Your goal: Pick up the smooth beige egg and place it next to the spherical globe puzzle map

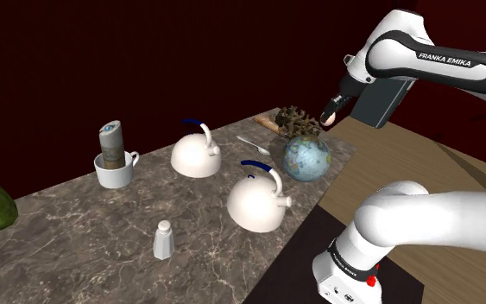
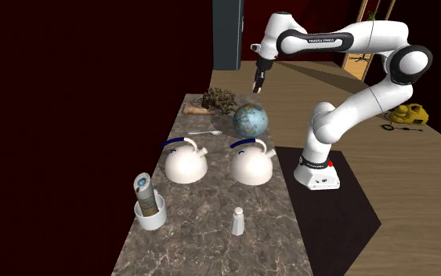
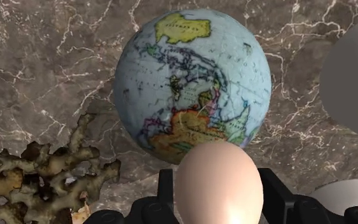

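egg (image 3: 217, 172) in claw (image 3: 217, 194) above edge-side globe (image 3: 192, 79)

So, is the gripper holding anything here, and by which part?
Yes: the beige egg, clasped on its two opposite sides between the gripper fingers, up in the air near the globe.

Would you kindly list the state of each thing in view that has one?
Black two-finger claw: shut on the smooth beige egg.
Egg: held clear of the marble counter.
Blue map-printed globe: resting on the counter, untouched.
White dome-shaped kettles: both upright.
White mug: upright, a cylinder standing in it.
White shaker: upright.
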You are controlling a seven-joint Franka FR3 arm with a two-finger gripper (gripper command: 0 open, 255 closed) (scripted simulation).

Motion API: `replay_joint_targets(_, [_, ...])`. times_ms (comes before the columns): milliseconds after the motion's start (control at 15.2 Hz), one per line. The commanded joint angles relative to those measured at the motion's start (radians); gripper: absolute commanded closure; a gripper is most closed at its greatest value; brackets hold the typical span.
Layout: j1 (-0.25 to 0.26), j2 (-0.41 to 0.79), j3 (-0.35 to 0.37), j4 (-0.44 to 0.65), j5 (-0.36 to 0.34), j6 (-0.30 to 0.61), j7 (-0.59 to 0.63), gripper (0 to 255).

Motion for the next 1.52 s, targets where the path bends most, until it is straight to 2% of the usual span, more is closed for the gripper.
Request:
replay_joint_targets(0, [-0.016, 0.011, -0.052, 0.015, -0.025, 0.004, -0.054, 255])
replay_joint_targets(528, [-0.043, 0.106, -0.255, 0.130, -0.091, 0.020, -0.253, 255])
replay_joint_targets(1056, [-0.002, 0.256, -0.475, 0.307, -0.094, 0.038, -0.455, 255])
replay_joint_targets(1452, [-0.006, 0.259, -0.502, 0.233, -0.110, 0.117, -0.457, 255])
